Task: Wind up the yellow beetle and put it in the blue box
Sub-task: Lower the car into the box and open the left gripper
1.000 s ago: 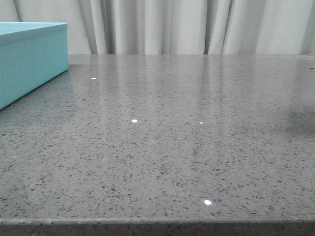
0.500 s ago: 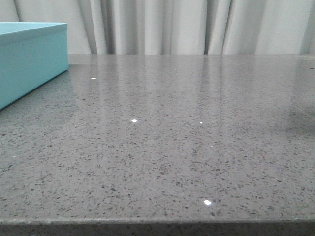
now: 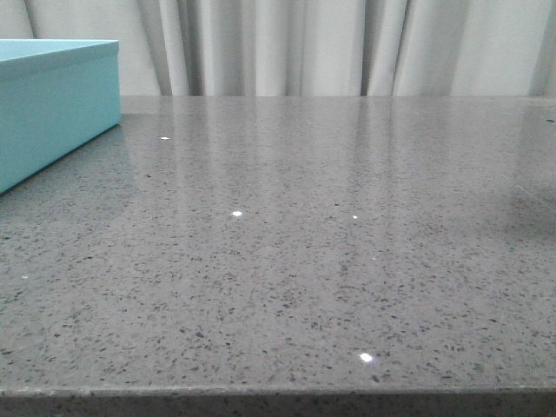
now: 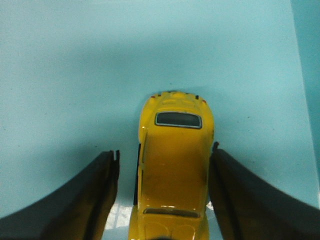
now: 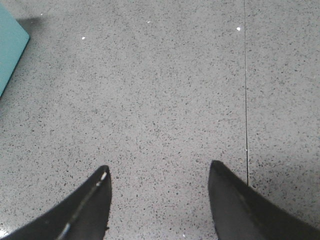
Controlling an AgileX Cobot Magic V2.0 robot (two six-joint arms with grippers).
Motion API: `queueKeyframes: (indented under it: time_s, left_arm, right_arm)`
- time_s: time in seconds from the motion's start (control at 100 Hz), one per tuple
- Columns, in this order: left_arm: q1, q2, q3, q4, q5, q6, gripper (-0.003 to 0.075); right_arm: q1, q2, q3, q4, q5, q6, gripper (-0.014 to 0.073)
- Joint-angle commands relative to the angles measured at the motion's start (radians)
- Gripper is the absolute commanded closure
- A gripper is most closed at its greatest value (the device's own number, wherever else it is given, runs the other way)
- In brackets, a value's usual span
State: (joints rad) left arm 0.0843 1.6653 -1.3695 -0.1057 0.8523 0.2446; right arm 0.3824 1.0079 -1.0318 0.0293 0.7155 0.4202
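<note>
In the left wrist view the yellow beetle (image 4: 172, 170) lies on the pale blue floor of the blue box (image 4: 75, 75), roof toward the camera. My left gripper (image 4: 165, 152) straddles it. A gap shows between one finger (image 4: 100, 190) and the car's side, and the other finger sits right beside the other side. The jaws stand open. My right gripper (image 5: 159, 170) is open and empty over the grey table. The blue box stands at the far left of the front view (image 3: 52, 95), and its corner shows in the right wrist view (image 5: 7, 45). Neither gripper shows in the front view.
The speckled grey table (image 3: 304, 261) fills the front view, with pale curtains (image 3: 304, 43) behind it. A thin seam (image 5: 246, 100) runs across the table in the right wrist view. A box wall (image 4: 307, 65) rises at one side of the left wrist view.
</note>
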Motion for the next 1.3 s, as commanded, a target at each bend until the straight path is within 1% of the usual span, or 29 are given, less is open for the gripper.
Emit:
queueKeyframes:
  time_s: [0.0, 0.09, 0.19, 0.28, 0.34, 0.54, 0.6, 0.67, 0.78, 0.93, 1.03, 1.14, 1.29]
  left_arm:
    - [0.002, -0.06, -0.028, -0.02, -0.045, -0.016, 0.0322]
    - [0.002, -0.081, -0.028, -0.02, -0.049, -0.016, 0.0322]
    - [0.002, -0.123, -0.028, -0.02, -0.062, -0.016, 0.0323]
    - [0.002, -0.173, -0.026, -0.02, -0.066, -0.016, 0.0337]
    - [0.002, -0.219, -0.017, -0.02, -0.074, -0.011, 0.035]
    - [0.002, -0.414, 0.116, -0.047, -0.21, -0.011, 0.0393]
    - [0.002, -0.478, 0.158, -0.059, -0.23, -0.011, 0.0407]
    - [0.002, -0.547, 0.208, -0.08, -0.242, -0.011, 0.0422]
    - [0.0, -0.657, 0.281, -0.088, -0.253, -0.011, 0.0459]
    - [0.0, -0.803, 0.372, -0.088, -0.289, -0.011, 0.0551]
    - [0.0, -0.893, 0.423, -0.088, -0.298, -0.011, 0.0612]
    - [0.0, -0.989, 0.48, -0.096, -0.297, -0.011, 0.0672]
    - [0.0, -1.104, 0.548, -0.137, -0.299, -0.011, 0.0737]
  right_arm:
    - [0.001, -0.02, -0.026, 0.001, -0.065, -0.007, 0.016]
    - [0.001, -0.023, -0.026, 0.0, -0.072, -0.02, 0.016]
    - [0.001, -0.043, -0.026, -0.001, -0.089, -0.075, 0.016]
    - [0.001, -0.071, -0.026, -0.002, -0.098, -0.115, 0.016]
    - [0.001, -0.091, -0.026, -0.008, -0.098, -0.119, 0.016]
    - [0.001, -0.176, -0.011, -0.092, -0.098, -0.119, 0.016]
    - [0.001, -0.21, 0.011, -0.11, -0.097, -0.119, 0.0171]
    - [0.001, -0.256, 0.045, -0.117, -0.103, -0.119, 0.0225]
    - [0.001, -0.332, 0.105, -0.117, -0.109, -0.119, 0.0354]
    - [0.001, -0.432, 0.181, -0.12, -0.131, -0.119, 0.051]
    - [0.001, -0.494, 0.227, -0.12, -0.131, -0.119, 0.0593]
    - [0.001, -0.553, 0.274, -0.118, -0.133, -0.119, 0.0654]
    - [0.001, -0.64, 0.331, -0.119, -0.156, -0.119, 0.0662]
